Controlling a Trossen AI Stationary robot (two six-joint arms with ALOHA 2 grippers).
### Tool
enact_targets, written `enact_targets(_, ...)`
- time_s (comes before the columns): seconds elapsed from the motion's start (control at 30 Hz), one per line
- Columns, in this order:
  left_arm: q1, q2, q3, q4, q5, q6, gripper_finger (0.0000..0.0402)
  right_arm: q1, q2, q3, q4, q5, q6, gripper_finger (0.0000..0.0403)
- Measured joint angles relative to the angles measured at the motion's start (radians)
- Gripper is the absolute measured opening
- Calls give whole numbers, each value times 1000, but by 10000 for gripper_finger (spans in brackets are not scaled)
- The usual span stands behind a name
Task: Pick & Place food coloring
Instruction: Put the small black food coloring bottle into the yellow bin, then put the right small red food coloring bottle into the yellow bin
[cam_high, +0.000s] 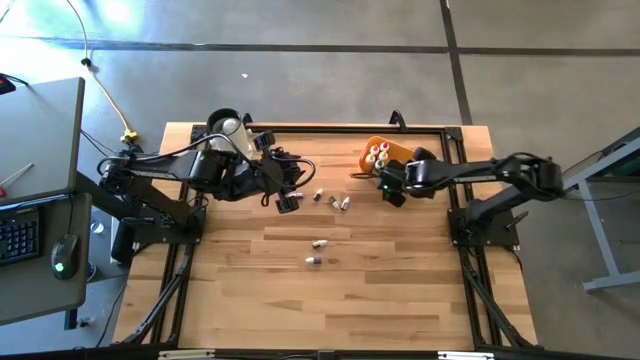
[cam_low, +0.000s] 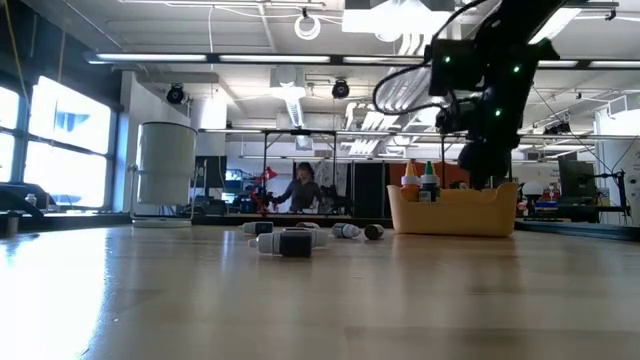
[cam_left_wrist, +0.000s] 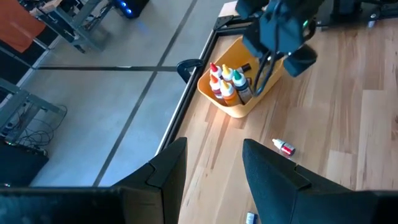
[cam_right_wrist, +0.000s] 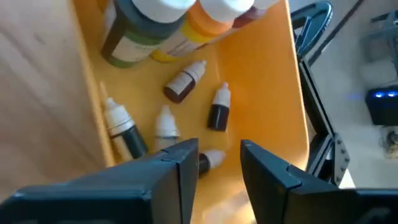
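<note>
The food coloring is split between table and tray. Several small vials (cam_high: 333, 200) lie on their sides on the wood, with two more (cam_high: 316, 252) nearer the front. Others stand upright (cam_left_wrist: 225, 84) or lie loose (cam_right_wrist: 186, 84) in the orange tray (cam_high: 372, 150) at the far right. My right gripper (cam_right_wrist: 217, 165) hangs open over the tray's near end, pointing steeply down. A tiny dark vial (cam_right_wrist: 210, 160) lies on the tray floor just below its fingers. My left gripper (cam_left_wrist: 214, 168) is open and empty, raised above the table left of the loose vials.
A whitish-grey cylinder stands at the far left, behind my left arm. A black frame (cam_high: 455, 140) runs along the table's edges. Bare wood lies across the near half. A person shows far off in the room (cam_low: 300, 188).
</note>
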Motion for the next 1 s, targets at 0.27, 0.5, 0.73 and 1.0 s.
enact_targets(0.27, 0, 0, 0, -11, 1, 0, 152, -33, 34, 2, 106, -78, -93, 133)
enact_targets(0.5, 0, 0, 1, -35, 1, 0, 152, 82, -68, 107, -60, -63, 4, 125)
enact_targets(0.73, 0, 0, 1, -47, 30, -18, 152, 256, -128, 116, 244, -256, -218, 120)
enact_targets(1.0, -39, 0, 1, -128, 32, -109, 152, 322, -91, -158, 984, -559, -488, 134)
